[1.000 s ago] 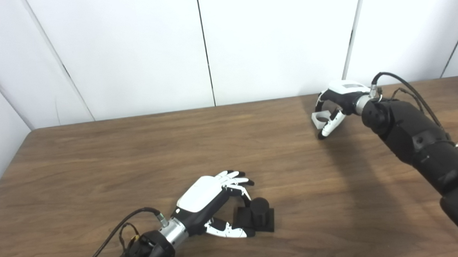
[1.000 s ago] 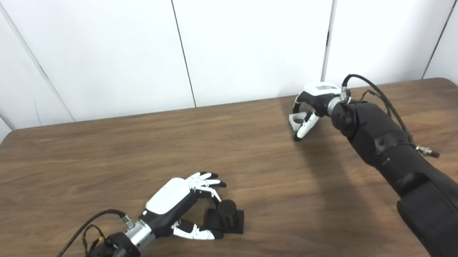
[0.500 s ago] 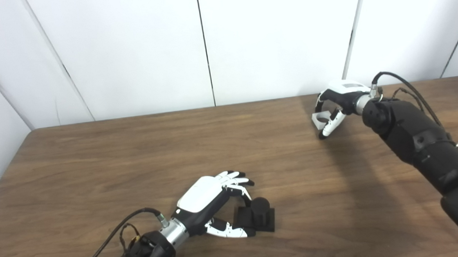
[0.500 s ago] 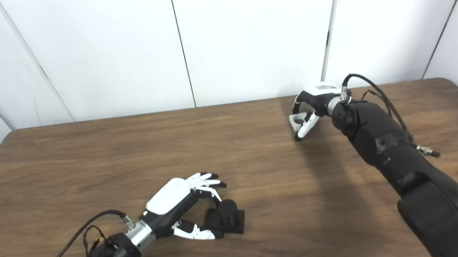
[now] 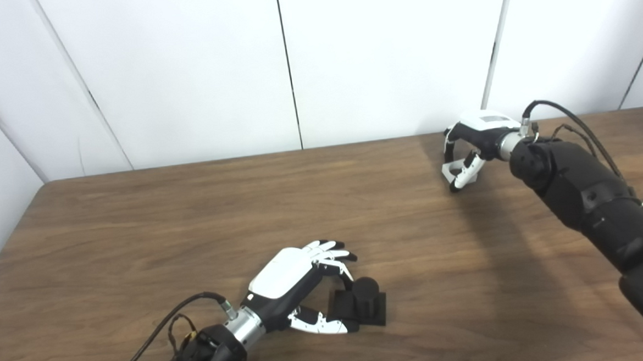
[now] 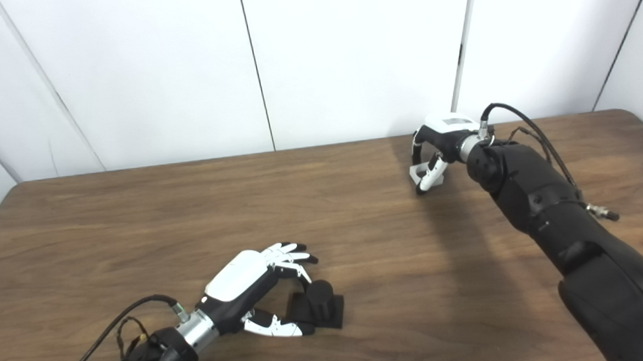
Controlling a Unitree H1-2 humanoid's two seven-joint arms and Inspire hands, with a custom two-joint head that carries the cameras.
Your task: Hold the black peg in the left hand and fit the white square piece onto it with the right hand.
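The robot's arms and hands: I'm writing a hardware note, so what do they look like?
Both arms are bulky matte black shells ending in a silver wrist ring. Left hand and right hand have glossy white backs, with white fingers tipped black. A black cable loops over each forearm.

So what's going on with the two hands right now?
Left hand open, fingers around the black peg, not gripping. Right hand shut on the white square piece, far side of table. Nothing between them.

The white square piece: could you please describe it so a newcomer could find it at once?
On the brown wooden table, look to the far right corner, near the white wall. There the right hand curls its fingers around the small white square piece with a round hole, far from the black peg.
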